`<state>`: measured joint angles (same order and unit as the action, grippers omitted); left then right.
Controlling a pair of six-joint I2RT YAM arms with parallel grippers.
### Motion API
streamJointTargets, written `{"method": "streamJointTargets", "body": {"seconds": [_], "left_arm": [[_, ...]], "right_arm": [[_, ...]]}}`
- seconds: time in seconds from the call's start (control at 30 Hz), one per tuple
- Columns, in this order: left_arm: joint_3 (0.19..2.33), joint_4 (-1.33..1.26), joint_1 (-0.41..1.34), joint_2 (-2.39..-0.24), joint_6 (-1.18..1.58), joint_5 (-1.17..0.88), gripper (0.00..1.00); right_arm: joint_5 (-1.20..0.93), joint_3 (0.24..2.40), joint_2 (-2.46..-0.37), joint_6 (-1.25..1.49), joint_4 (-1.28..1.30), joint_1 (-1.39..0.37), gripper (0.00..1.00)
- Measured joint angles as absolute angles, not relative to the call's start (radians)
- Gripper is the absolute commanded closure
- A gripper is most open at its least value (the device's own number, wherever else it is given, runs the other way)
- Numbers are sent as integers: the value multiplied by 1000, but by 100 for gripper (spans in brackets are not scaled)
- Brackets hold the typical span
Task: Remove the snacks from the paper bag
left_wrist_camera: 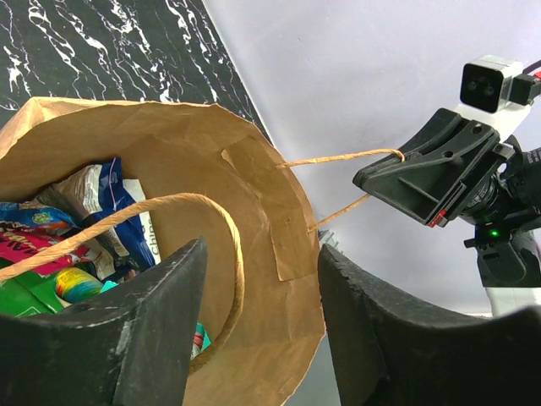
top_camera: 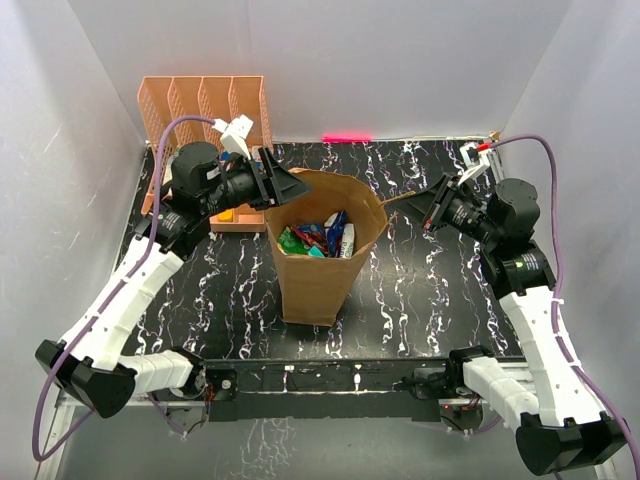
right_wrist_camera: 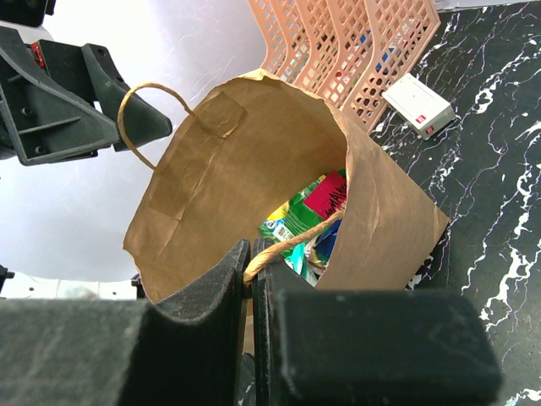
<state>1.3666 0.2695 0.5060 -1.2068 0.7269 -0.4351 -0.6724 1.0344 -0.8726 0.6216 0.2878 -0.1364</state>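
Note:
The brown paper bag (top_camera: 318, 280) stands upright at the table's middle, mouth open. The snacks (top_camera: 320, 238) lie inside it: green, pink-red, blue and white packets, also seen in the left wrist view (left_wrist_camera: 59, 241) and the right wrist view (right_wrist_camera: 311, 207). My left gripper (top_camera: 288, 187) is open at the bag's left rim; in its own view (left_wrist_camera: 262, 254) the bag wall (left_wrist_camera: 254, 194) lies between the jaws and the near handle loop (left_wrist_camera: 228, 245) curves by the left finger. My right gripper (top_camera: 432, 208) is shut on the bag's right twisted handle (right_wrist_camera: 296, 241), pulling it taut to the right.
An orange mesh file rack (top_camera: 200, 100) stands at the back left, behind my left arm; it also shows in the right wrist view (right_wrist_camera: 355, 42). A small white box (right_wrist_camera: 417, 104) lies on the black marbled table (top_camera: 440, 290) beside the rack. White walls enclose the table.

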Motion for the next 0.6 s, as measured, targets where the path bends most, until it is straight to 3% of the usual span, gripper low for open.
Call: {"method": "streamJointTargets", "body": {"seconds": [0.27, 0.37, 0.6], "left_arm": [[1370, 262, 506, -1236, 712, -433, 76], [1393, 273, 506, -1267, 697, -426, 96], [1477, 334, 498, -1294, 654, -357, 100]], "right_arm": [[-670, 1034, -873, 614, 288, -136, 91], [-658, 1035, -873, 604, 294, -136, 91], [-638, 1045, -871, 562, 337, -136, 91]]}}
